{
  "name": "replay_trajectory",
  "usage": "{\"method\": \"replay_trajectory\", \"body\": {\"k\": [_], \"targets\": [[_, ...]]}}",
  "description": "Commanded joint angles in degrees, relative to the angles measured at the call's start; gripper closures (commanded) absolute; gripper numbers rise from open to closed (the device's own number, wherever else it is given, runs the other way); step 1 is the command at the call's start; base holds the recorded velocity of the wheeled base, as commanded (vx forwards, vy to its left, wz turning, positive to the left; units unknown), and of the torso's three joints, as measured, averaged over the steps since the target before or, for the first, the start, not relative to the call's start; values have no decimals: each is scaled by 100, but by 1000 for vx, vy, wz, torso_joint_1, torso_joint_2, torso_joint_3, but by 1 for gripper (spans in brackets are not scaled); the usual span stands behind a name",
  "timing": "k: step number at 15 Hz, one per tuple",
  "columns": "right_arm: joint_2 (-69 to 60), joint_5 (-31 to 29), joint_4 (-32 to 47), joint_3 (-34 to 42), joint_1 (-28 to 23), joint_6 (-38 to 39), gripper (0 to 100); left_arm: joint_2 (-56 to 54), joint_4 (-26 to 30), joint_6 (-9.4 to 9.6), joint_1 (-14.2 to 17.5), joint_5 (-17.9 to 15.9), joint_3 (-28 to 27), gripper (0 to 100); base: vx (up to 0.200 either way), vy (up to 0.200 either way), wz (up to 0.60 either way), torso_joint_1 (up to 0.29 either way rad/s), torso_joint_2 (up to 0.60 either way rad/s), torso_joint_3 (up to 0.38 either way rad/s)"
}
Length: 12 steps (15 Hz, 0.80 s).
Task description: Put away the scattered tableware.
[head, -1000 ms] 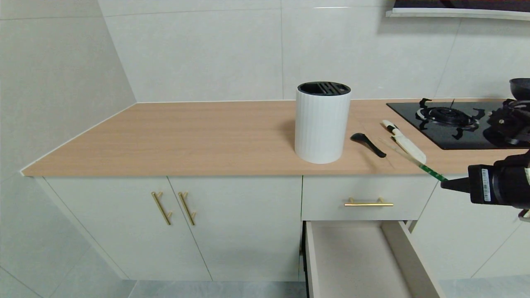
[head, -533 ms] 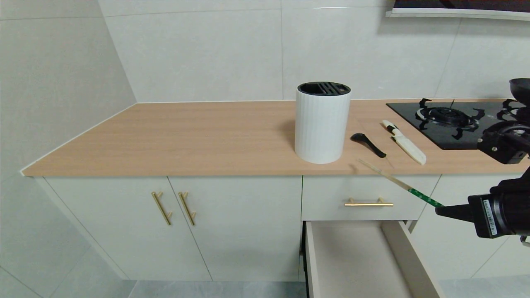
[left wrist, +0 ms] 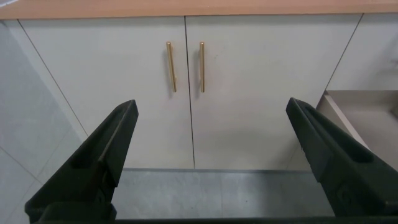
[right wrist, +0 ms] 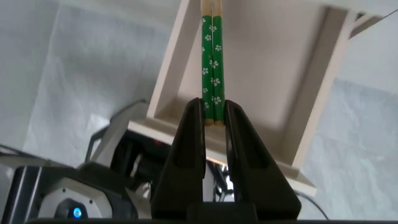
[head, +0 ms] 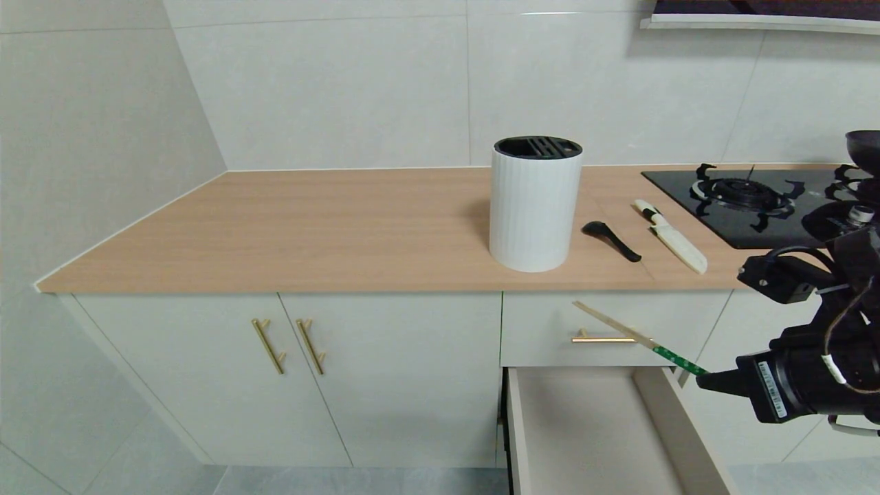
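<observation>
Right fingers (right wrist: 186,143) clamp chopsticks (right wrist: 211,62) over open drawer (head: 584,426); left fingers (left wrist: 99,162) spread apart.

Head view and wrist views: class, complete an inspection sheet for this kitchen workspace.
Surface: wooden countertop.
Job's things: chopsticks held over the open drawer; black spoon and knife lying on the countertop beside the white holder.
Clutter: nothing seen.
Grippers: right gripper shut on the chopsticks; left gripper open, facing cabinet doors.
Cables: black cable looped on the right arm.
Surroundings: gas hob, tiled wall.
</observation>
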Motion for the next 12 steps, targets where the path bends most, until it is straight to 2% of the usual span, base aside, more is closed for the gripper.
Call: {"method": "replay_trajectory", "body": {"k": [1, 5, 12], "targets": [[175, 4, -1, 43, 73, -1, 100, 0, -1, 2, 1, 2, 0, 0, 0, 0, 0, 0, 0, 0], [324, -13, -1, 69, 143, -1, 100, 0, -1, 2, 1, 2, 0, 0, 0, 0, 0, -43, 101, 62], [386, -13, -1, 78, 169, -1, 100, 0, -1, 2, 1, 2, 0, 0, 0, 0, 0, -175, 451, 270]]}}
